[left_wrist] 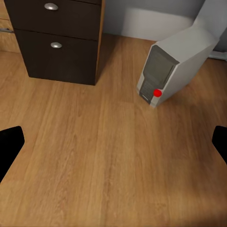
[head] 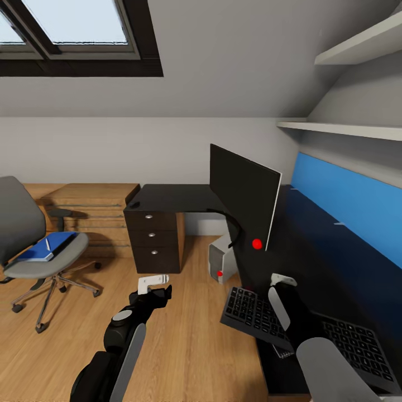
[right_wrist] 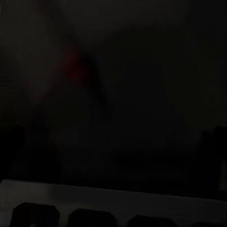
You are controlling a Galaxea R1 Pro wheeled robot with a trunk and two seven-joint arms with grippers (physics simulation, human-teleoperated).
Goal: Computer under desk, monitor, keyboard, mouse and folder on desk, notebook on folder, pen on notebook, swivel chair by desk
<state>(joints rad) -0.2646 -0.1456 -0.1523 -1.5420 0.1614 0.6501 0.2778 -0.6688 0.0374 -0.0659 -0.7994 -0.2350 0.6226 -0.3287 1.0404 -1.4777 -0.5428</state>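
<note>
The right gripper (head: 283,277) hangs over the keyboard (head: 254,312), jaw state indiscernible; its arm hides part of the keys. Left gripper (left_wrist: 113,146) jaws spread, facing the computer (left_wrist: 177,64).

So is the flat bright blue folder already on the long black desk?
No, the flat bright blue folder lies on the seat of the grey swivel chair, apart from the long black desk.

Wood plank floor (head: 190,335), sloped grey ceiling, dark-framed skylight (head: 72,33), pale back wall (head: 111,151), light wooden drawer chest (head: 92,215), two white wall shelves (head: 346,129), blue wall panel (head: 357,195)
</note>
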